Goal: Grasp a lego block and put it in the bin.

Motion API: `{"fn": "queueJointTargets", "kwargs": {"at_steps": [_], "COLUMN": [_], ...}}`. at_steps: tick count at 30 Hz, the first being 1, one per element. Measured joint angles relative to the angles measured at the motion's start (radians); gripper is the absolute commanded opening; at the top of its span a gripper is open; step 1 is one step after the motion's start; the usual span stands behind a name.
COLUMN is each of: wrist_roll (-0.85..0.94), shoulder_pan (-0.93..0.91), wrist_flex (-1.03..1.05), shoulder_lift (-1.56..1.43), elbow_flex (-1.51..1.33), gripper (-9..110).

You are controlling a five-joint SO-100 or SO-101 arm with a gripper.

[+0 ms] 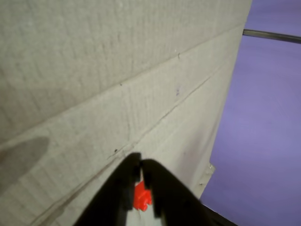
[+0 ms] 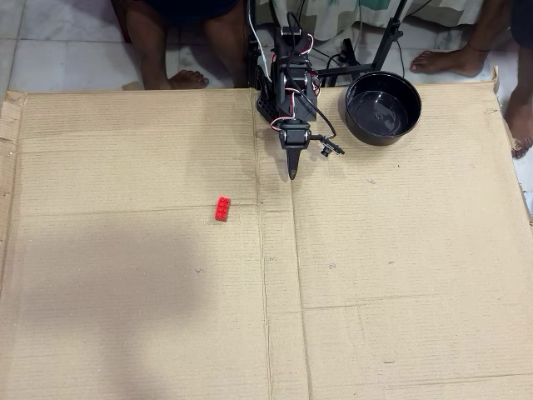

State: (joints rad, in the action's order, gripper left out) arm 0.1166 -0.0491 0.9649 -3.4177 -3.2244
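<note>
Overhead: lego block flat on the cardboard, studs up, long axis roughly 12–6, at 8 o'clock from the gripper and well apart from it. Bin at 2 o'clock from the gripper. Wrist view: jaws narrow, something red in the gap; can't tell if it's gripped

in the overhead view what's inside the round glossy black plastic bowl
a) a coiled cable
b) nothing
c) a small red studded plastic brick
b: in the overhead view the round glossy black plastic bowl shows only its bare shiny bottom, while the small red studded plastic brick lies out on the brown cardboard sheet.
</note>
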Motion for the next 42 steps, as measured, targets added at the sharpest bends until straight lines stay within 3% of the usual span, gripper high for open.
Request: {"fn": "queueJointTargets", "kwargs": {"at_steps": [38, 42], "wrist_roll": [0.0, -0.1], "shoulder_pan": [-0.011, -0.011], "wrist_flex": [0.006, 0.009], "shoulder_lift": [0.0, 0.0], "elbow_flex": [0.006, 0.025], "gripper": [1, 4]}}
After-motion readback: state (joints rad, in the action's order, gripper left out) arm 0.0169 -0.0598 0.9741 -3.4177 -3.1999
